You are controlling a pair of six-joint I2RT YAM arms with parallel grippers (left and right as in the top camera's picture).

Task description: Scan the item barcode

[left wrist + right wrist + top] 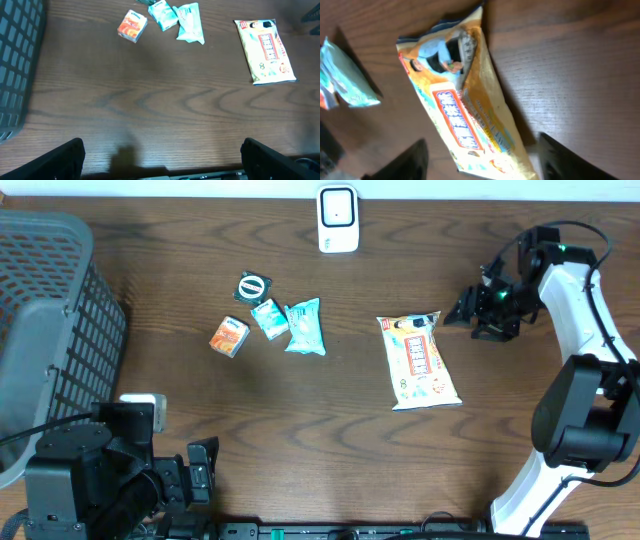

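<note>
The item, a yellow snack packet (pixel 420 360), lies flat on the wooden table right of centre, printed side up; it also appears far off at the top right in the left wrist view (pixel 265 50). My right gripper (pixel 465 310) hovers just off its top right corner. In the right wrist view the packet (pixel 460 100) runs down between the two dark fingers (pixel 405 162), which stand well apart, open, with no grip on it. A white barcode scanner (pixel 338 218) stands at the table's far edge. My left gripper (pixel 200 475) rests open and empty at the near left (pixel 162 160).
A grey mesh basket (pixel 50 330) fills the left side. Near the middle lie an orange box (pixel 229 337), a small teal packet (pixel 268 318), a larger teal packet (pixel 305 327) and a round dark-green item (pixel 253 285).
</note>
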